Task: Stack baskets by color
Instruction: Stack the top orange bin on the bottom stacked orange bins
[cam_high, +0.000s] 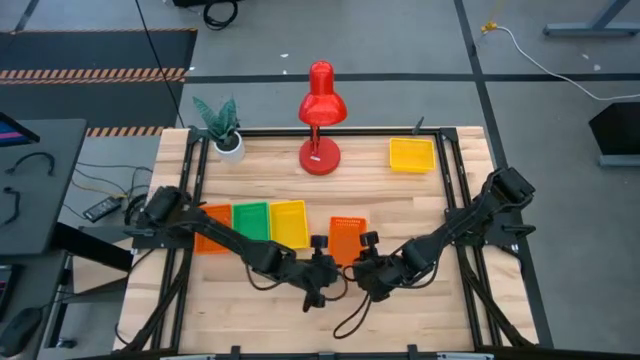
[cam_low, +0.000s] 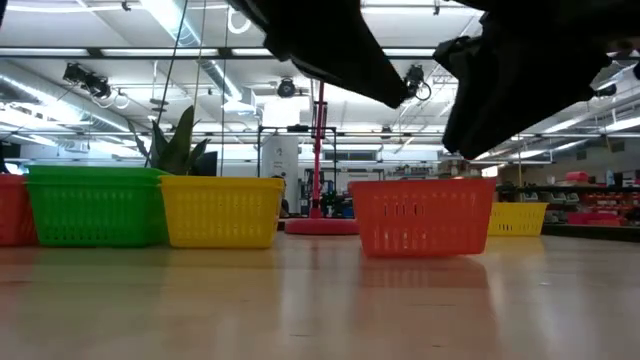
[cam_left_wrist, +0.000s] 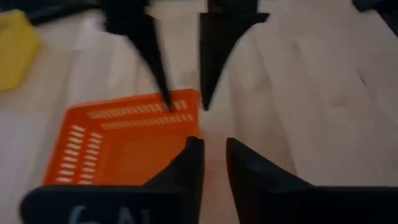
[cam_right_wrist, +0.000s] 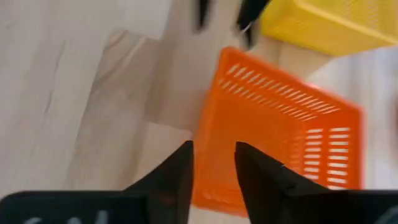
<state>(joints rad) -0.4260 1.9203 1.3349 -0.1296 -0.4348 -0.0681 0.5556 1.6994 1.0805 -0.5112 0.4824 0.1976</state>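
Observation:
An orange basket (cam_high: 348, 238) rests on its bottom on the table's middle, open side up. Both grippers hover over its near end. My left gripper (cam_left_wrist: 214, 149) comes from the left, fingers a small gap apart, beside the basket's near corner (cam_left_wrist: 189, 99). My right gripper (cam_right_wrist: 214, 155) comes from the right and is open, its fingers above the basket, clear of its walls. In the low view the orange basket (cam_low: 425, 215) sits on the table below both dark hands. To the left stand orange (cam_high: 208, 240), green (cam_high: 250, 222) and yellow (cam_high: 288, 222) baskets.
Another yellow basket (cam_high: 411, 155) sits at the far right. A red desk lamp (cam_high: 321, 120) stands at the far middle and a potted plant (cam_high: 222, 125) at the far left. Bare wood lies along the near edge, under the two arms.

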